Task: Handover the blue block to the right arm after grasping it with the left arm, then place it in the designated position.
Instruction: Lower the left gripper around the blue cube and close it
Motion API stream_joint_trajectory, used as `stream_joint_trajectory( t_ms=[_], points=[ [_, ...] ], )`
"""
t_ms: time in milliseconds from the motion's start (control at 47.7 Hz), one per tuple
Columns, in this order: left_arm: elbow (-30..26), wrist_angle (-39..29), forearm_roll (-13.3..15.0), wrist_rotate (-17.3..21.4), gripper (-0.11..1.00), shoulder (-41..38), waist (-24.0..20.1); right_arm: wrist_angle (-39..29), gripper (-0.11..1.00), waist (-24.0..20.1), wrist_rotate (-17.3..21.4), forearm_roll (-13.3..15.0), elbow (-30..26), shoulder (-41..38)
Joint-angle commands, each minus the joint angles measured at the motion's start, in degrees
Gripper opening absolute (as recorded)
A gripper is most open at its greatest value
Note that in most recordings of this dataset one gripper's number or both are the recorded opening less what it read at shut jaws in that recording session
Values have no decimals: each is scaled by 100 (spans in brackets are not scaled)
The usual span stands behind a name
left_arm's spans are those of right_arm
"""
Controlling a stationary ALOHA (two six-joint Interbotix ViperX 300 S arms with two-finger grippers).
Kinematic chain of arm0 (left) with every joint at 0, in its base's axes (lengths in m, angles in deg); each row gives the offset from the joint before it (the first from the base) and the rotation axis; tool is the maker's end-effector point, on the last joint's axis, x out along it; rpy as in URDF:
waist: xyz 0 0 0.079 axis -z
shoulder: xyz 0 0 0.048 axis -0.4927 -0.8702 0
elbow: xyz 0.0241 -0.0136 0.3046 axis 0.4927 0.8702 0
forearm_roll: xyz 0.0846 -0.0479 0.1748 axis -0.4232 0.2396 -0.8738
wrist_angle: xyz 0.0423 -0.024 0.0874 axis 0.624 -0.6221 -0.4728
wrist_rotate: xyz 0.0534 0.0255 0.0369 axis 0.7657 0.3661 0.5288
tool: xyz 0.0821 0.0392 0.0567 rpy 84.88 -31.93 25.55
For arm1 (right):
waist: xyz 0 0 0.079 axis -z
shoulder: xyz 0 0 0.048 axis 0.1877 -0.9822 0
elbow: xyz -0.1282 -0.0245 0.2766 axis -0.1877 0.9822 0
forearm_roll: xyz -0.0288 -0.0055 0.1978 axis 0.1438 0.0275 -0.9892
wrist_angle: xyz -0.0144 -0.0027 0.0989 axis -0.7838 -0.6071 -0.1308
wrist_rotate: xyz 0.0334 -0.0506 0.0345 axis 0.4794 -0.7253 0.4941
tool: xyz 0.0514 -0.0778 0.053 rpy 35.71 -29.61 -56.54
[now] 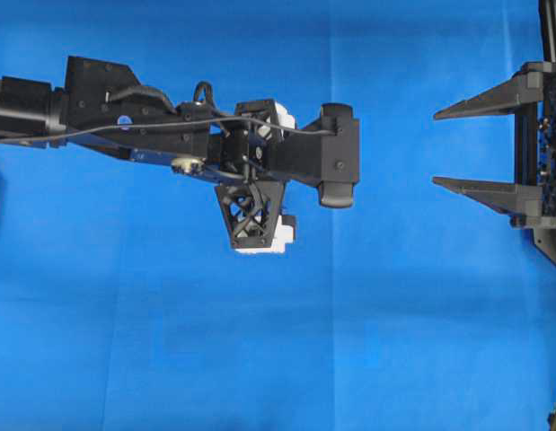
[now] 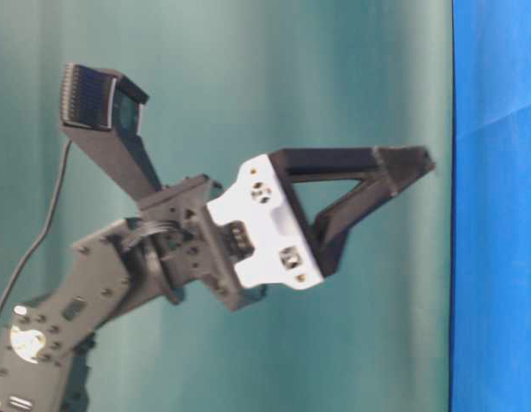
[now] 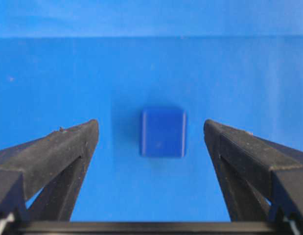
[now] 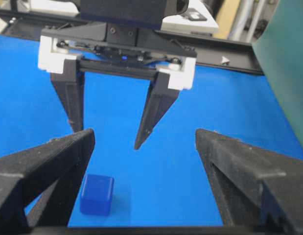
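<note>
The blue block [image 3: 163, 132] lies on the blue cloth, a small dark-blue cube. In the left wrist view it sits centred beyond my left gripper [image 3: 150, 125], whose fingers stand wide open with clear gaps on both sides. From the right wrist view the left gripper [image 4: 106, 138] hangs tips-down above the cloth, and the block [image 4: 96, 194] rests below and in front of it, untouched. My right gripper [image 4: 144, 132] is open and holds nothing. Overhead, the left gripper [image 1: 257, 180] covers the block, and the right gripper [image 1: 436, 148] waits at the right edge, fingers pointing left.
The blue cloth [image 1: 170, 341] covers the table. A teal backdrop [image 2: 248, 69] stands behind the left arm, and a green screen [image 4: 283, 58] rises at the right. A black rail [image 4: 229, 54] runs along the far table edge.
</note>
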Motion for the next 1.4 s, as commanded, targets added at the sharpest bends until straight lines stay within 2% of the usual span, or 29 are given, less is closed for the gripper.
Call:
stream_joint_trajectory(
  t_ms=[0, 335, 775, 1382],
  points=[
    [79, 264, -9, 9, 92, 114, 35, 26, 97, 18, 0, -9, -132, -44],
    [606, 1002, -9, 9, 92, 79, 35, 26, 97, 18, 0, -9, -132, -62],
    [888, 1494, 9, -229, 92, -413, 114, 53, 97, 18, 0, -9, -123, -149],
    [1371, 2101, 9, -229, 92, -659, 97, 62, 97, 18, 0, -18, -105, -220]
  ],
)
